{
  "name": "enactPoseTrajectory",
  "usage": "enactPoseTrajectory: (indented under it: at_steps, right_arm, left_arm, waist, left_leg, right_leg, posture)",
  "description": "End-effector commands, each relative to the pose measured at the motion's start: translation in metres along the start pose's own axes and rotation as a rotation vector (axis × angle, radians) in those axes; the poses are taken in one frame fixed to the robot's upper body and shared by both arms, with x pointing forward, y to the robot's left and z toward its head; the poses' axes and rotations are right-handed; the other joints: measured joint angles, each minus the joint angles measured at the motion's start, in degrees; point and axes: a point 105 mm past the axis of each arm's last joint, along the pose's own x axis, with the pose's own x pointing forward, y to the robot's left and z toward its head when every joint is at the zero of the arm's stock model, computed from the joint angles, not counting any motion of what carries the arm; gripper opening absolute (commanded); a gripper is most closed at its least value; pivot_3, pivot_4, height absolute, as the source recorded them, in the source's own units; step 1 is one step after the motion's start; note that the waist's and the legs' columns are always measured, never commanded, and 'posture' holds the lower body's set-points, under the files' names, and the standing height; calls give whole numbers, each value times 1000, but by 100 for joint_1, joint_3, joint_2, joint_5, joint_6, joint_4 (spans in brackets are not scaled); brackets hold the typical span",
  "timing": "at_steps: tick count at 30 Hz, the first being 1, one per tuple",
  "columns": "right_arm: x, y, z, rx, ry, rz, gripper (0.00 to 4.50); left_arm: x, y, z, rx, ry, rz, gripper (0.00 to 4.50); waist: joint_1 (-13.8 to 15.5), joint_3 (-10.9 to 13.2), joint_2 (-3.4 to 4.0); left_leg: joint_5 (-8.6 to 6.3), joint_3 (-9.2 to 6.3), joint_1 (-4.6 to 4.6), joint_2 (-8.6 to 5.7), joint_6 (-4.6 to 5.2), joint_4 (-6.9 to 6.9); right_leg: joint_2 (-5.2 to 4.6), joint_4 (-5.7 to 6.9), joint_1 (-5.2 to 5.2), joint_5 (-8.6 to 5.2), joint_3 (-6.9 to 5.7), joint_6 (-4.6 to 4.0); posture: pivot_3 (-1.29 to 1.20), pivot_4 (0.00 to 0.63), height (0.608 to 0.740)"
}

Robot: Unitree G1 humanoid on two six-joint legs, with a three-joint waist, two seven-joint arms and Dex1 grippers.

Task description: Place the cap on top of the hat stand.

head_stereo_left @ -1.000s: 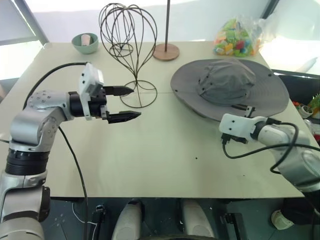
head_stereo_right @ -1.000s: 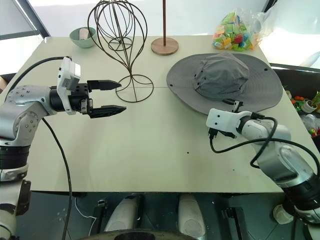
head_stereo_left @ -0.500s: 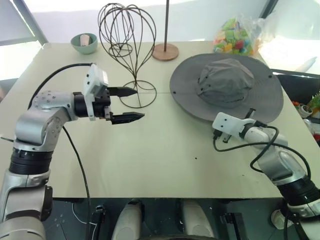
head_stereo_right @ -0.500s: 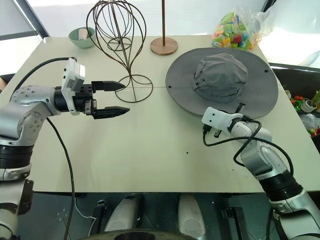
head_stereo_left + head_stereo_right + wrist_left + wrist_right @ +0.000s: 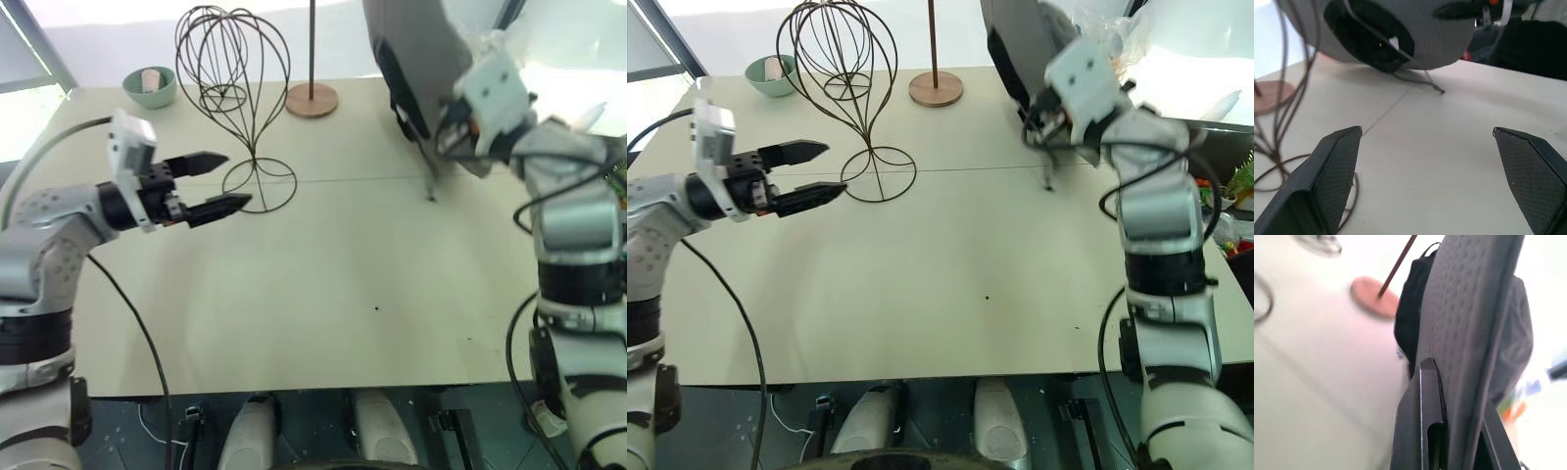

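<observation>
One step is done: from the head, the right gripper (image 5: 446, 132) has its fingers clamped on the cap (image 5: 411, 59), lifted off the bench (image 5: 323, 294); left gripper (image 5: 1430, 142) gapes empty; hat stand (image 5: 232, 73) bare.

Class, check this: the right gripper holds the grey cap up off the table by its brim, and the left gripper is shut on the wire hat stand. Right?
Not quite. The left gripper is open beside the hat stand, holding nothing, as the left eye view shows. The right gripper does hold the cap up by its brim.
</observation>
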Motion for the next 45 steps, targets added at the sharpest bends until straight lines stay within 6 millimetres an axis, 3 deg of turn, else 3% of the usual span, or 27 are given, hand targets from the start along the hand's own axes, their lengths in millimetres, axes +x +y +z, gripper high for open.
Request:
enactPoseTrajectory:
  at_steps: [1, 3, 6, 8, 12, 15, 18, 22, 30, 34, 37, 41, 45]
  right_arm:
    - [17, -23, 54, -49, -155, -56, 32]
    - [28, -27, 81, -110, -220, -63, 32]
    - [40, -15, 118, -222, -326, -17, 32]
    - [45, -6, 133, -298, -375, 6, 32]
    - [47, 37, 167, -598, -522, 62, 32]
    - [42, 70, 175, -815, -639, 82, 32]
    - [39, 88, 170, -866, -695, 124, 32]
    - [28, 112, 150, -903, -744, 184, 32]
    - [33, 117, 106, -796, -619, 255, 32]
    - [37, 116, 97, -717, -587, 238, 32]
    - [38, 129, 88, -717, -581, 242, 32]
    - [35, 145, 82, -767, -601, 230, 32]
    - [36, 150, 72, -937, -610, 170, 32]
  left_arm:
    - [-25, 6, 26, 52, -67, 96, 4500]
    - [-40, 10, 33, 52, -85, 157, 4500]
    - [-61, 12, 41, 61, -91, 231, 4500]
    - [-70, 12, 43, 68, -83, 263, 4500]
    - [-94, 11, 44, 93, -48, 344, 4500]
    - [-107, 9, 47, 103, -40, 389, 4500]
    - [-114, 8, 47, 108, -31, 417, 4500]
    - [-131, 7, 49, 113, -19, 479, 4500]
    - [-135, 8, 54, 116, -24, 492, 4500]
    - [-133, 10, 53, 115, -21, 485, 4500]
    - [-131, 12, 52, 113, -18, 473, 4500]
    - [-128, 14, 54, 116, -15, 458, 4500]
    - [-126, 17, 54, 117, -13, 446, 4500]
  waist:
    - [-26, 1, 2]
    - [-65, 2, 3]
    - [-86, 3, 4]
    - [-88, 3, 4]
    - [-99, 3, 5]
    - [-90, 4, 5]
    - [-76, 3, 4]
    - [-68, -5, -10]
    - [-77, -5, -9]
    - [-76, -5, -9]
    - [-75, -5, -10]
    - [-72, -5, -10]
    - [-74, -5, -10]
  left_leg:
    - [0, 3, -3, -1, 0, 1]
    - [0, 5, -5, -1, 0, -1]
    - [0, 5, -8, -1, 0, -10]
    - [0, 8, -11, -1, -1, -15]
    - [1, 11, -14, -1, -2, -16]
    - [3, 11, -17, -1, -5, -16]
    - [6, 11, -18, -1, -11, -16]
    - [7, 9, -20, -1, -12, -15]
    - [8, 8, -14, 0, -14, -8]
    - [8, 8, -13, 0, -14, -9]
    - [8, 8, -13, 0, -14, -9]
    - [8, 8, -13, 0, -14, -8]
    - [8, 8, -13, 0, -15, -8]
  right_leg:
    - [-3, 1, -4, 0, 2, 0]
    - [-3, 2, -8, 1, 3, 0]
    - [-2, 3, -20, 1, 3, -1]
    - [-2, 4, -30, 1, 6, -1]
    - [-3, 5, -36, 1, 8, -2]
    - [-2, 14, -46, 1, 9, -2]
    - [-2, 17, -48, 2, 9, -3]
    - [-3, 17, -45, 2, 9, -4]
    - [-1, 29, -42, 7, 9, -12]
    - [0, 29, -42, 7, 9, -12]
    - [0, 29, -42, 8, 9, -12]
    - [0, 29, -42, 8, 9, -12]
    - [0, 29, -43, 8, 9, -13]
  posture:
    - [0, 150, 740]
    - [0, 150, 740]
    - [0, 150, 740]
    - [0, 150, 740]
    - [0, 150, 740]
    - [0, 150, 740]
    - [0, 150, 740]
    - [0, 150, 740]
    - [0, 150, 740]
    - [0, 150, 740]
    - [0, 150, 740]
    - [0, 150, 740]
    - [0, 150, 740]
